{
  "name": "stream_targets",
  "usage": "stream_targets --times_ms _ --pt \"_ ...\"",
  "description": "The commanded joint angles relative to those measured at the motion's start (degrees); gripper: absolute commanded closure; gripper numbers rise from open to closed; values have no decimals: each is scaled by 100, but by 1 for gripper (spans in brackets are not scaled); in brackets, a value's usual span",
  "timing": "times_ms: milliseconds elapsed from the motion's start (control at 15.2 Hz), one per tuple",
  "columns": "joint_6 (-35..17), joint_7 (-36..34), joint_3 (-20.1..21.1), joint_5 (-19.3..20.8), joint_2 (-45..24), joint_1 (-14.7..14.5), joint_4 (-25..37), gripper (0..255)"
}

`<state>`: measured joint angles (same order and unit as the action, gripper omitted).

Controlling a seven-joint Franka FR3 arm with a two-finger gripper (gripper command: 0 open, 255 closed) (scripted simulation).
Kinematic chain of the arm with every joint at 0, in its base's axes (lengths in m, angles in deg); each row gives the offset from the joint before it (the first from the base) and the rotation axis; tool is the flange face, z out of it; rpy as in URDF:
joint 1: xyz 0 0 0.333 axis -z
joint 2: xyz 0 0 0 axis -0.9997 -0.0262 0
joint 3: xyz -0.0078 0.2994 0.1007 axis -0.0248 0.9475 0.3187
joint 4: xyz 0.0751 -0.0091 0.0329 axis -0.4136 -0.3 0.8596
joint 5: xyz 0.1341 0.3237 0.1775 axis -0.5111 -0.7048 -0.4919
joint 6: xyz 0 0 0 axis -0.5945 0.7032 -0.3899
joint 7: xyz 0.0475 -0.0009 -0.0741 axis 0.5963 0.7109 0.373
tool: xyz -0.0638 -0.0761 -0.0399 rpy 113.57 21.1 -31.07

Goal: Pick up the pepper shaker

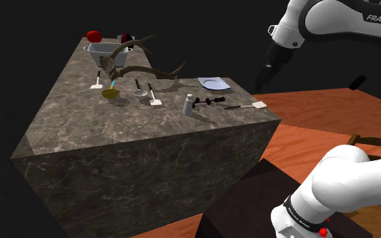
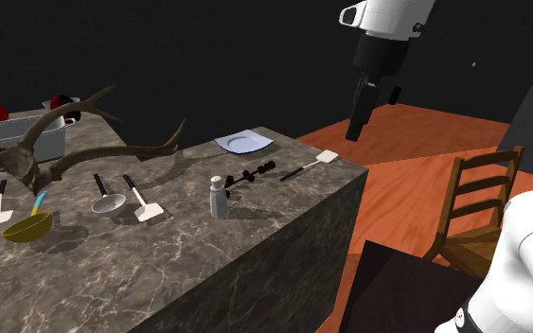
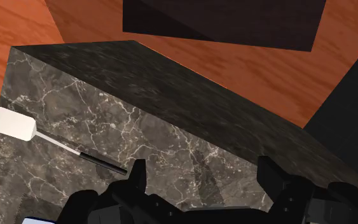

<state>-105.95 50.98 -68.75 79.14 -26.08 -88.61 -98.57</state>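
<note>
The pepper shaker point(image 1: 189, 104) is a small pale bottle with a grey cap. It stands upright near the marble counter's point(image 1: 114, 135) front edge, and shows too in the second exterior view point(image 2: 218, 197). My black gripper point(image 1: 260, 81) hangs high in the air past the counter's corner, well away from the shaker toward the shoulder view's right point(image 2: 354, 131). In the wrist view the gripper point(image 3: 203, 175) is open with nothing between its fingers. It looks down on the counter corner and a white-bladed spatula point(image 3: 15, 124).
Beside the shaker lie a black beaded item point(image 1: 209, 102), a white-bladed spatula point(image 1: 246, 105) and a plate point(image 1: 213, 83). Further along are an antler point(image 1: 135, 64), a yellow bowl point(image 1: 110, 94), a grey ladle point(image 1: 140, 92) and a metal tub point(image 1: 104, 53). A wooden chair point(image 2: 477, 203) stands on the orange floor.
</note>
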Motion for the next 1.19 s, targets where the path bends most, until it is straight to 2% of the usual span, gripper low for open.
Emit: stream_targets --times_ms 0,528,1122 --pt "0 0 0 0 0 0 0 0" --pt "-1098 -321 46 -359 -1571 -166 444 0" --pt "-1922 -509 81 -797 -3468 -329 1512 0"
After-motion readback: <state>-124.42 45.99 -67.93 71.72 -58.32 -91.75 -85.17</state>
